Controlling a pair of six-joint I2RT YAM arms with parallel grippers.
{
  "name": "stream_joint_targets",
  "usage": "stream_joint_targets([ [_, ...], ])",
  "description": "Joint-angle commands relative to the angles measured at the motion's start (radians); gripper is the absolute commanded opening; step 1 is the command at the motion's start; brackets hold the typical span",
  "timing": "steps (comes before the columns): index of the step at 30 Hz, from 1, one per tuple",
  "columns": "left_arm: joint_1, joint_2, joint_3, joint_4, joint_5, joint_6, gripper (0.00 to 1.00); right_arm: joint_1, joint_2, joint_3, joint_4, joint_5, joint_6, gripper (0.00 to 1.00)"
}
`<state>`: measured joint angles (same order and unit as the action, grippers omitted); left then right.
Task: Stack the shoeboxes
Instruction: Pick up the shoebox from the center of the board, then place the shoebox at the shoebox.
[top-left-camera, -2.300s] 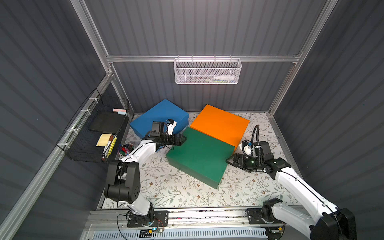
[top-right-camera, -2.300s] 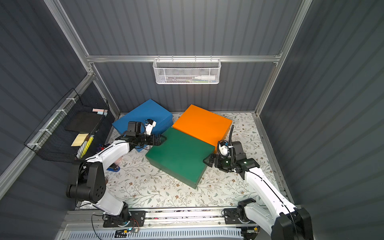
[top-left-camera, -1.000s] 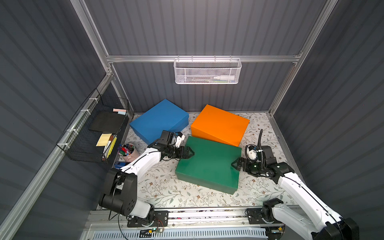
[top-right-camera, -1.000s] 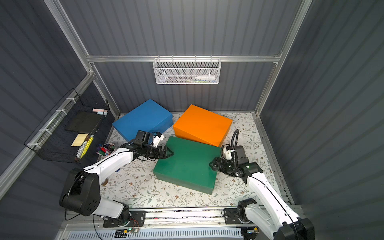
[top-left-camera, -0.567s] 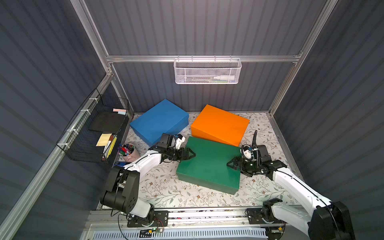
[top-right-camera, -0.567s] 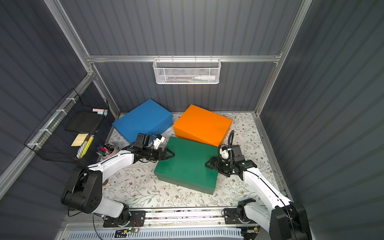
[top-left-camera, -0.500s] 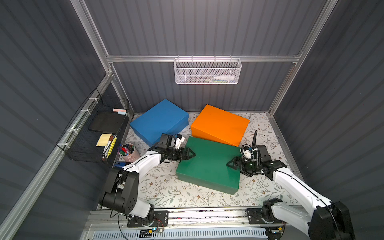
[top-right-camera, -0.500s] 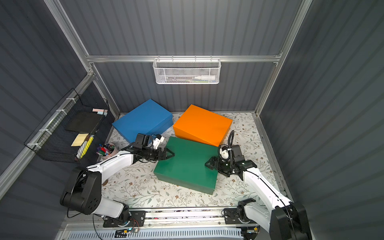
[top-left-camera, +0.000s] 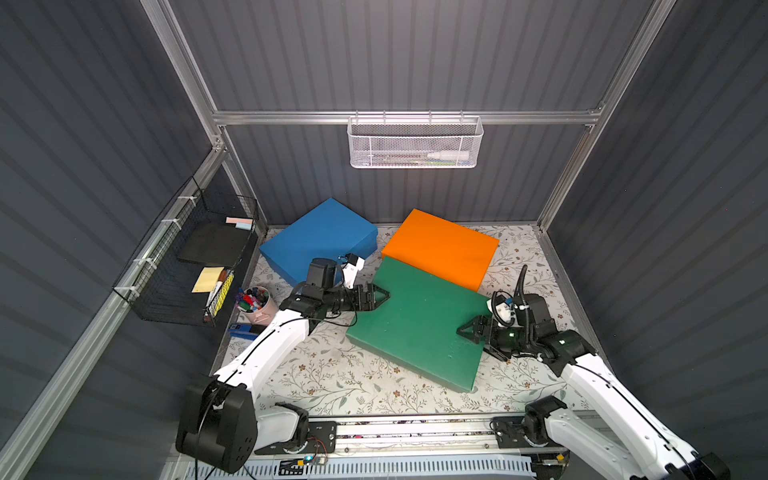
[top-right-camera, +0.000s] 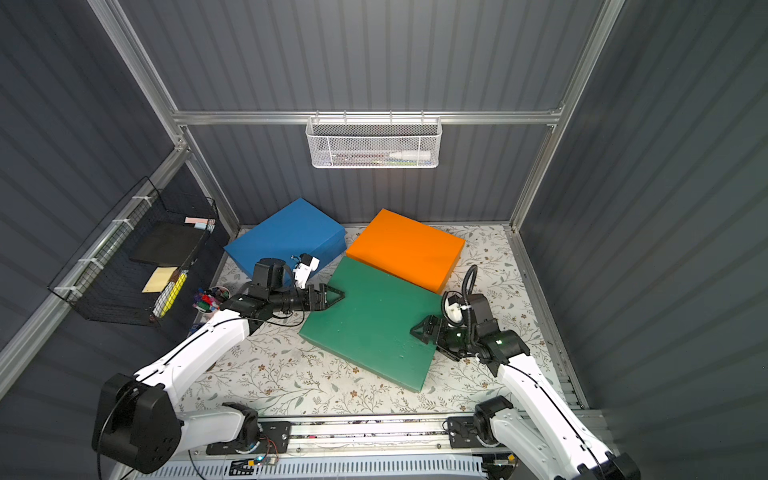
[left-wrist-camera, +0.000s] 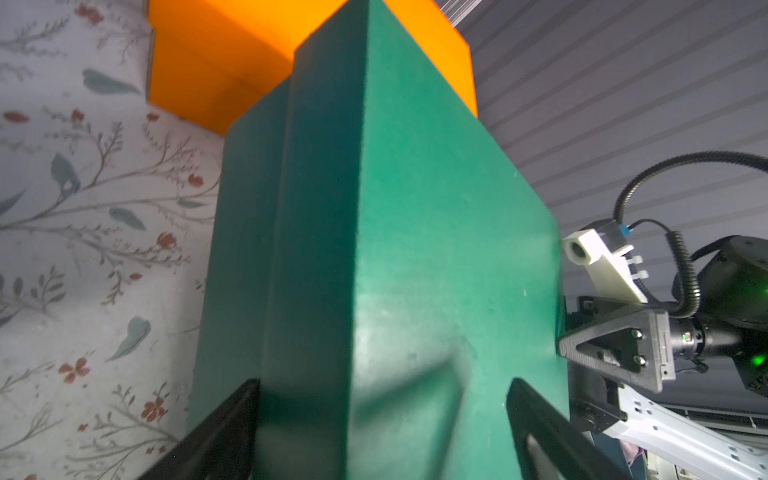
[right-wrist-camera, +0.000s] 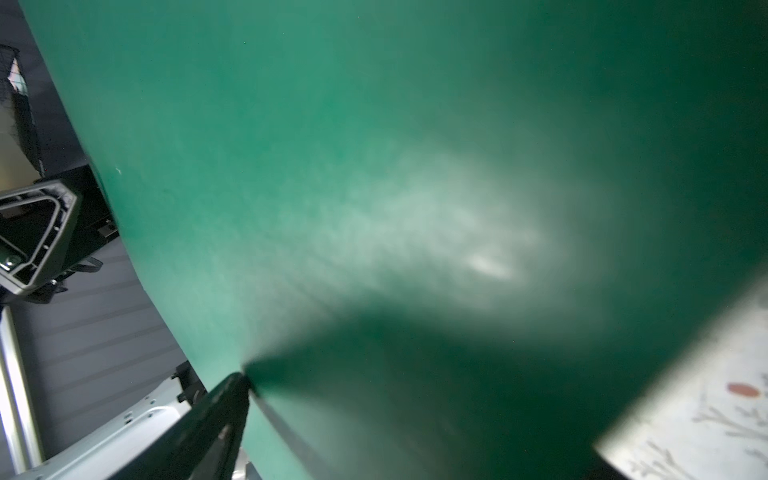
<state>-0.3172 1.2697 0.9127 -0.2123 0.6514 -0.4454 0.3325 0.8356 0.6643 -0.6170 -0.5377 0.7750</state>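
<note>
The green shoebox (top-left-camera: 415, 328) (top-right-camera: 370, 332) is held tilted mid-table, its far edge against the front of the orange shoebox (top-left-camera: 440, 249) (top-right-camera: 405, 249). The blue shoebox (top-left-camera: 320, 237) (top-right-camera: 286, 237) stands apart at the back left. My left gripper (top-left-camera: 380, 296) (top-right-camera: 334, 296) (left-wrist-camera: 382, 386) straddles the green box's left corner, jaws wide, one finger over the lid and one low on the side. My right gripper (top-left-camera: 467, 332) (top-right-camera: 419, 328) clasps the box's right edge the same way. In the right wrist view one finger (right-wrist-camera: 232, 395) touches the green surface (right-wrist-camera: 374, 166); the other is hidden.
A pink cup of markers (top-left-camera: 253, 301) stands at the table's left edge beside my left arm. A black wire rack (top-left-camera: 187, 266) hangs on the left wall and a white wire basket (top-left-camera: 415, 141) on the back wall. Grey walls enclose the floral tablecloth (top-left-camera: 332, 374).
Both grippers have narrowed slightly round the green shoebox. The box has turned a little and its far-left corner has risen toward the orange box's corner.
</note>
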Motion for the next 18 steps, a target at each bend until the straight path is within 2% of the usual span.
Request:
stream_joint_targets([
  [1,-0.060,-0.030,0.086,-0.037,0.094,-0.035,0.92,0.022,-0.037,0.106,0.037,-0.048,0.041,0.91],
  [8,-0.062,0.031,0.263,-0.063,0.094,-0.010,0.92,0.022,-0.031,0.244,0.002,0.015,0.041,0.91],
  [13,-0.062,0.161,0.403,-0.052,0.114,0.018,0.92,0.016,0.009,0.358,-0.020,0.134,0.033,0.91],
  [18,-0.061,0.323,0.572,-0.039,0.136,0.029,0.93,-0.076,0.128,0.441,-0.007,0.068,0.036,0.91],
])
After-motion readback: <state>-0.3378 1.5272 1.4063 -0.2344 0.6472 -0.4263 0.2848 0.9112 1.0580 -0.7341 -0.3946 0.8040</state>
